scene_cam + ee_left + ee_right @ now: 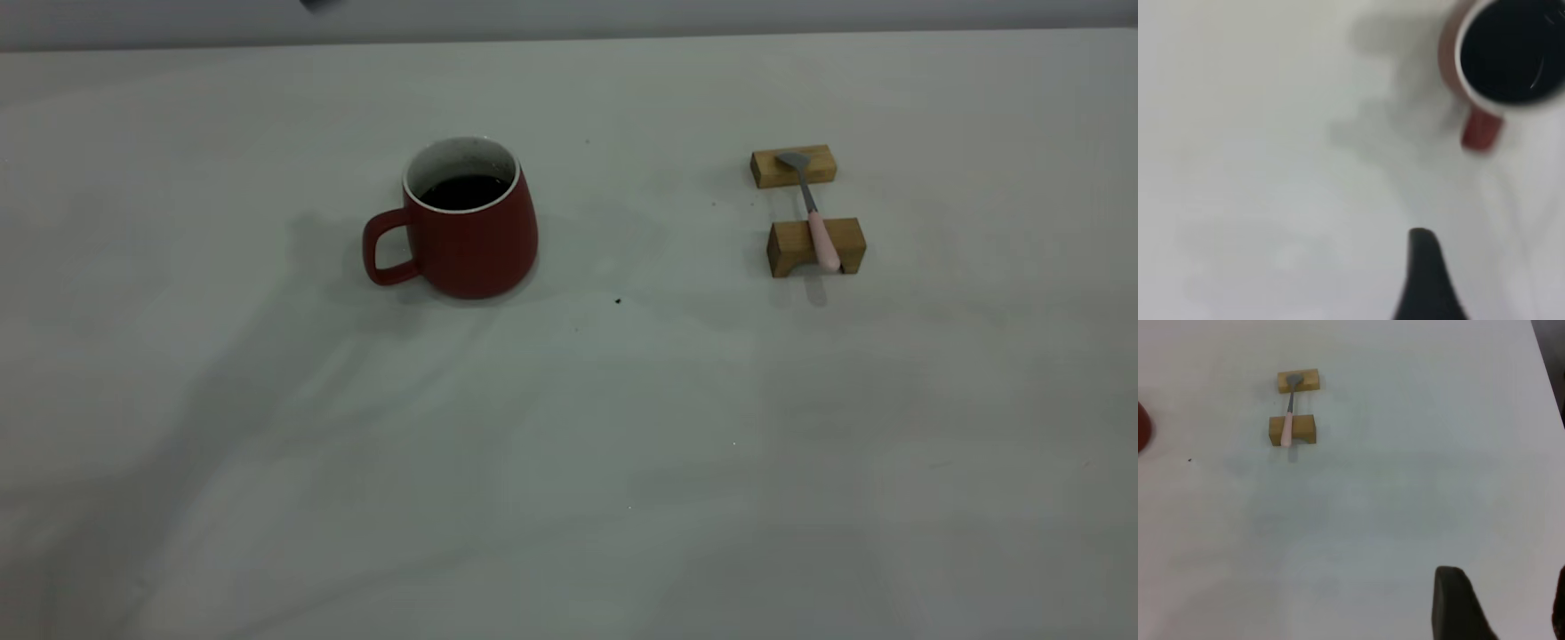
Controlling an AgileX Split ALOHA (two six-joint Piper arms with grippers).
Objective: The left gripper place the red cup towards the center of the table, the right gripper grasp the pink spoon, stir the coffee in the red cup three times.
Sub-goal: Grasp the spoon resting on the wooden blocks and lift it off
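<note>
Nearest the lens of my left wrist camera is the dark tip of my left hand (1426, 267), hanging above bare counter (569, 444). Only that one part shows, but this hand is spread wide. It holds nothing and is well apart from the red cup (471, 236).

The red cup stands upright on the counter. Its white inside shows above the coffee (464, 191), a dark pool sitting below the rim. The cup's loop handle (384, 249) points to the side away from the pink spoon (816, 218). From my left wrist I look almost straight down into the cup, and the liquid reads as a black disc.

Well apart from the cup, on the side opposite its handle, the pink spoon lies bridged across two wooden blocks. Its grey bowl rests on the block farther from the exterior camera (822, 167), and its pale pink handle lies across the top of the nearer block (791, 247), the end poking just past it. The two blocks are near each other but not touching. A few tiny dark specks dot the counter between the cup and the blocks.

My right hand (1508, 607) is partly open and empty, hovering over bare counter, farther from the cup than the spoon is and well apart from both.
</note>
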